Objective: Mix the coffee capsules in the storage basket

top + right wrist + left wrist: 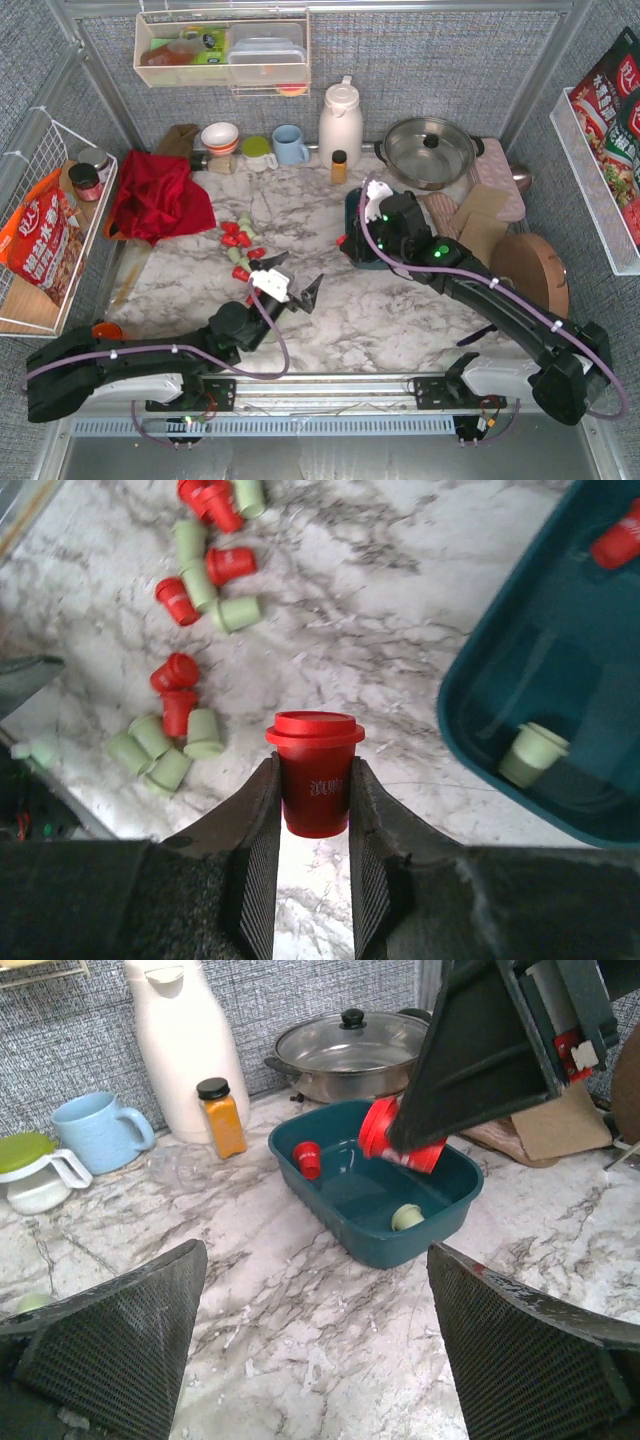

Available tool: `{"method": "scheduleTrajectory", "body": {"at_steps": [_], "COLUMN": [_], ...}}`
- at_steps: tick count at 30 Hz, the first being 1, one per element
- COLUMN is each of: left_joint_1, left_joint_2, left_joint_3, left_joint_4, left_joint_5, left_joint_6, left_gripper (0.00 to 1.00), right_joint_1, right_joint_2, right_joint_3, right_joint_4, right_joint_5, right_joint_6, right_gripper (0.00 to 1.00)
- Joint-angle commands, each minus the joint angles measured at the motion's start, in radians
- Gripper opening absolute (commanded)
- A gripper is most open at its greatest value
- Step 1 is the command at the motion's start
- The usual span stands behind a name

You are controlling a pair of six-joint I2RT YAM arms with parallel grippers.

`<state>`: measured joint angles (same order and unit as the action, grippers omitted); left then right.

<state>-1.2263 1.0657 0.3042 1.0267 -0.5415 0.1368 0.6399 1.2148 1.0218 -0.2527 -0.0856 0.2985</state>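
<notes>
My right gripper point(312, 770) is shut on a tilted red coffee capsule point(315, 775) and holds it in the air beside the left rim of the dark teal storage basket point(560, 640). The left wrist view shows this held capsule point(400, 1140) over the basket point(380, 1250). One red capsule point(307, 1158) and one pale green one point(406, 1217) lie inside. Several red and green capsules point(240, 242) lie loose on the marble left of the basket point(354, 215). My left gripper point(292, 278) stands open and empty above bare marble, near the loose capsules.
Behind the basket stand an amber bottle point(339, 166), a white thermos point(340, 120), a lidded pot point(430, 150) and a blue mug point(290, 143). A red cloth point(158, 195) lies at the left, next to a wire basket point(50, 230). A round wooden board point(530, 270) lies at the right.
</notes>
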Motion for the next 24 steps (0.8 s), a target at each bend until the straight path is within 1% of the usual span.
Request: {"method": "scheduleTrajectory", "body": {"at_steps": [1,4,7,10,11,13,18,20,22,24], "left_joint_1": [0.001,0.001,0.001,0.001,0.001,0.001,0.001,0.002,0.002,0.002], "left_joint_2": [-0.076,-0.153,-0.202,-0.243,-0.256,-0.283,-0.331,-0.332,-0.321,-0.303], "left_joint_3": [0.0,0.047,0.097,0.123,0.13,0.143,0.159,0.162,0.172,0.188], "left_joint_4": [-0.145,-0.386,-0.629,-0.819,-0.882,-0.991,-1.237,-1.321,-1.392,-1.458], "left_joint_5": [-0.026,-0.099,-0.249,-0.378,-0.407,-0.44,-0.455,-0.453,-0.457,-0.462], "left_joint_6": [-0.096,-0.226,-0.382,-0.516,-0.566,-0.665,-0.922,-0.981,-1.045,-1.106], "left_gripper": [0.99,0.99,0.99,0.99,0.99,0.99,0.99,0.99,0.99,0.99], "right_joint_1": [-0.02,-0.025,-0.027,-0.041,-0.048,-0.07,-0.145,-0.161,-0.171,-0.181], "right_joint_2": [-0.033,-0.062,-0.083,-0.083,-0.076,-0.043,0.127,0.174,0.212,0.249], "right_joint_3": [-0.009,-0.018,-0.073,-0.145,-0.169,-0.204,-0.221,-0.23,-0.248,-0.251], "right_joint_4": [0.047,0.054,0.095,0.213,0.261,0.343,0.453,0.506,0.564,0.589], "right_joint_5": [0.107,0.167,0.294,0.47,0.535,0.599,0.61,0.583,0.55,0.515], "right_joint_6": [0.028,0.005,-0.038,-0.078,-0.09,-0.093,-0.05,-0.031,-0.024,-0.02], "right_gripper": [0.0,0.0,0.0,0.0,0.0,0.0,0.0,0.0,0.06,0.13]}}
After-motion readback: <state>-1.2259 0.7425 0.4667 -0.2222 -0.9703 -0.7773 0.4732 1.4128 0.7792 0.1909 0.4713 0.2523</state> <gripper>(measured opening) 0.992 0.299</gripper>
